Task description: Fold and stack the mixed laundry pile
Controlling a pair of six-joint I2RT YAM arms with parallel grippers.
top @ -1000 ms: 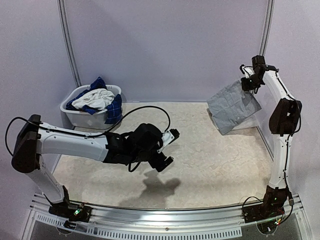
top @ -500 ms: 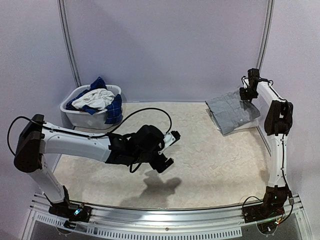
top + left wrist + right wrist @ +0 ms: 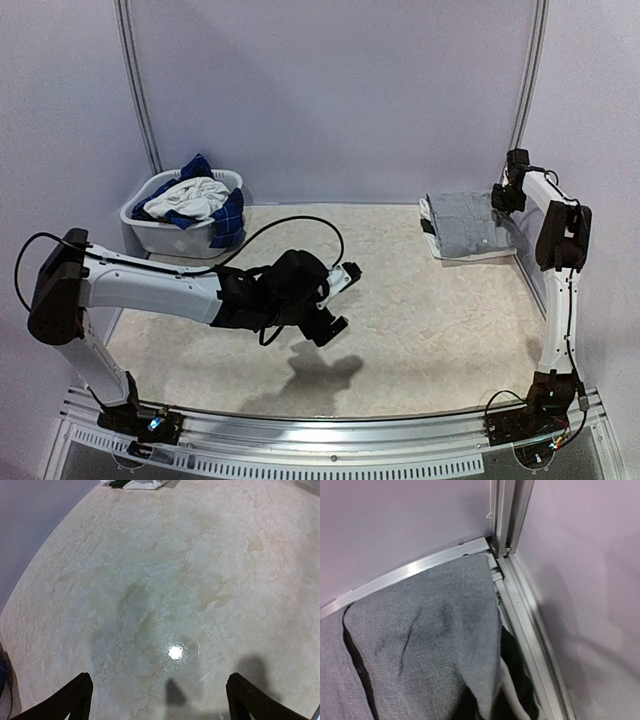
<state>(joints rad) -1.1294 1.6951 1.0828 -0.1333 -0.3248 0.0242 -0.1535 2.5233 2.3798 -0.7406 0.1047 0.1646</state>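
Grey T-shirt (image 3: 462, 222): folded and lying flat in the far right corner, on top of a white-and-green shirt (image 3: 430, 212).
Right gripper (image 3: 505, 198): low at the grey T-shirt's far right edge, fingers just opening to let go of a fold of it. In the wrist view the cloth rises right up to the lens.
Pile (image 3: 195, 198): blue plaid and white pieces, heaped in the basket (image 3: 140, 228) at far left.
Left gripper (image 3: 343, 298): hovering above the table (image 3: 430, 320) near its middle, fingers spread wide.
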